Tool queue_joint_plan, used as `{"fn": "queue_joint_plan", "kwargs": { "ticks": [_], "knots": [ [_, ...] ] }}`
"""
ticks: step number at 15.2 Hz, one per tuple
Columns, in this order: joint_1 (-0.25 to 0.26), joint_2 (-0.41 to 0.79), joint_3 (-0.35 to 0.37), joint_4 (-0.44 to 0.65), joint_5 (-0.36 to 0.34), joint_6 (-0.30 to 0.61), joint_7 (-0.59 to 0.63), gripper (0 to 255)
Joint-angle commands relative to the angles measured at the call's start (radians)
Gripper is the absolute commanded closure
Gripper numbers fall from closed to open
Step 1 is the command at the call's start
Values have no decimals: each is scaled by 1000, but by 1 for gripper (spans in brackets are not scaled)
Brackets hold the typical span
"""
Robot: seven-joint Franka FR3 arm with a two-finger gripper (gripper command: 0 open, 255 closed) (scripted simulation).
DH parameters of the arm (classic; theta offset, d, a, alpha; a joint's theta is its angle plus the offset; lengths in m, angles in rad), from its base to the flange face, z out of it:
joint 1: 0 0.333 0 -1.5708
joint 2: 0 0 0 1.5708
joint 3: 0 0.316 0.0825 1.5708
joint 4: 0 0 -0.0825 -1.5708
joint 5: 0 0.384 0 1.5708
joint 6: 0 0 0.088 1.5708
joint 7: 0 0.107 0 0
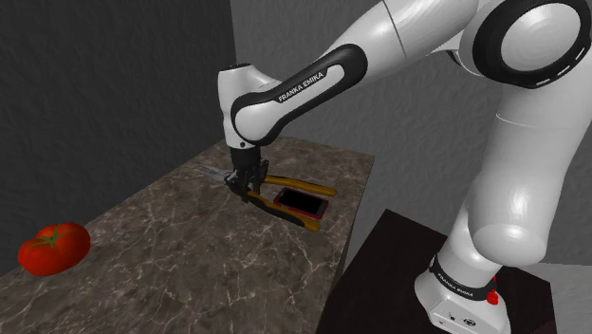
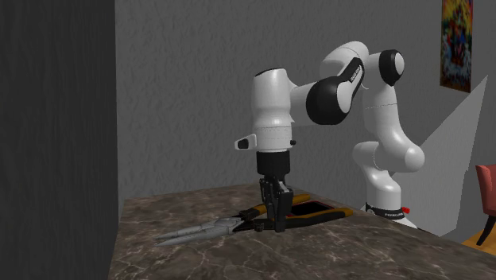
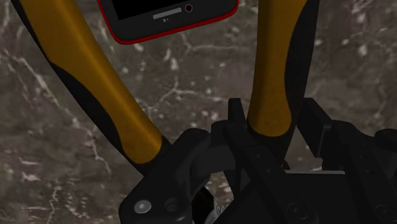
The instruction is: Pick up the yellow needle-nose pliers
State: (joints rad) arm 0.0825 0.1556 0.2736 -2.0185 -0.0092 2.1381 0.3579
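In the shoulder view, the black pincer [image 1: 245,190] sat low over yellow-handled needle-nose pliers [image 1: 283,180] on the dark marbled tabletop [image 1: 190,251]. In the second exterior view, they lay unlifted. In the wrist view, its fingers [image 3: 236,118] clasped one handle; lifting remained.

A phone [image 1: 302,201] lies between the handles of the pliers [image 1: 299,183]; a wall [image 1: 114,95] rises behind them; the table [image 1: 190,256] from pliers to tomato [image 1: 54,248] lies bare.
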Motion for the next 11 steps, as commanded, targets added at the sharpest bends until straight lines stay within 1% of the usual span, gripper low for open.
{"fn": "queue_joint_plan", "kwargs": {
  "ticks": [1,4,11],
  "knots": [
    [0,1,0,0,0,1,0,255],
    [-1,0,0,0,1,0,-2,255],
    [-3,-40,1,49,13,-88,-8,255]
  ]
}}
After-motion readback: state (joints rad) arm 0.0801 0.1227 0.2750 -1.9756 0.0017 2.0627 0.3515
